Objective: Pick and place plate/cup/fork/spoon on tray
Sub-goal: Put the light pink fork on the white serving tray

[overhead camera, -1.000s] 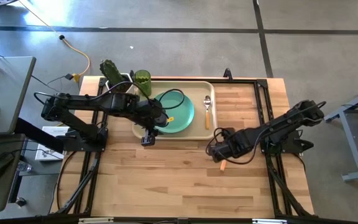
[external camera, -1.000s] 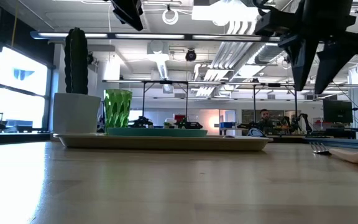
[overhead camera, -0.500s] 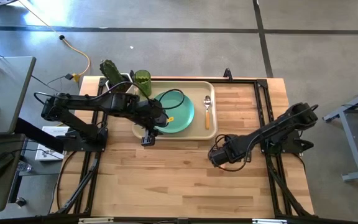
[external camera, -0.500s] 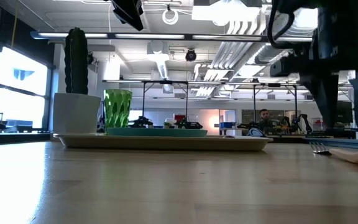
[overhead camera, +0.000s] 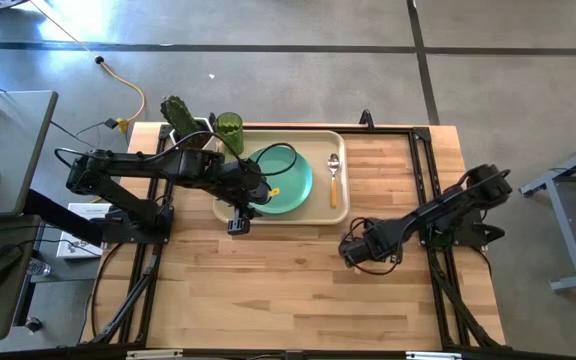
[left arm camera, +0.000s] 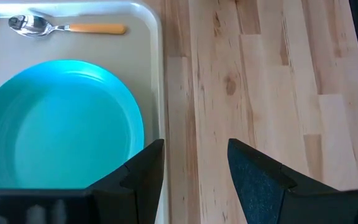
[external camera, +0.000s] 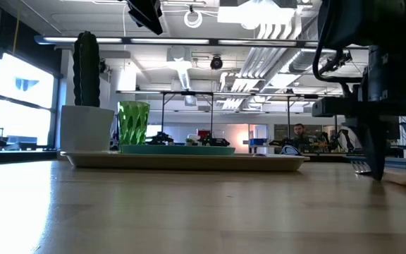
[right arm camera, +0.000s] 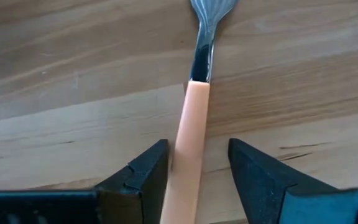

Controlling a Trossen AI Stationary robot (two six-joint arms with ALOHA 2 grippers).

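Tabletop (overhead camera: 268, 300) of pale wooden planks carries everything, and the tray (overhead camera: 340, 212) serves as the landmark: a beige rectangle lying toward the far middle of the planks. Inside the tray, around its middle, lies the teal plate (overhead camera: 290, 180), flat on the tray floor. The left gripper (left arm camera: 191, 168) hangs above the tray's near left rim, right beside the plate, its jaws spread apart with nothing between them. The right gripper (right arm camera: 197, 168) is low over bare wood off the tray's near right corner, well clear of the rim; its jaws are spread too, one on either side of the fork's handle, which runs between them without being pinched. Behind the tray's far left corner stands the white pot with a cactus (overhead camera: 177, 113), and just beside it, against the tray's far rim, the green cup (overhead camera: 230, 125) stands upright. The spoon (overhead camera: 334, 176) lies inside the tray on its right half, bowl toward the far rim. The fork (right arm camera: 194, 106) lies flat on the wood outside the tray, near its right front corner.
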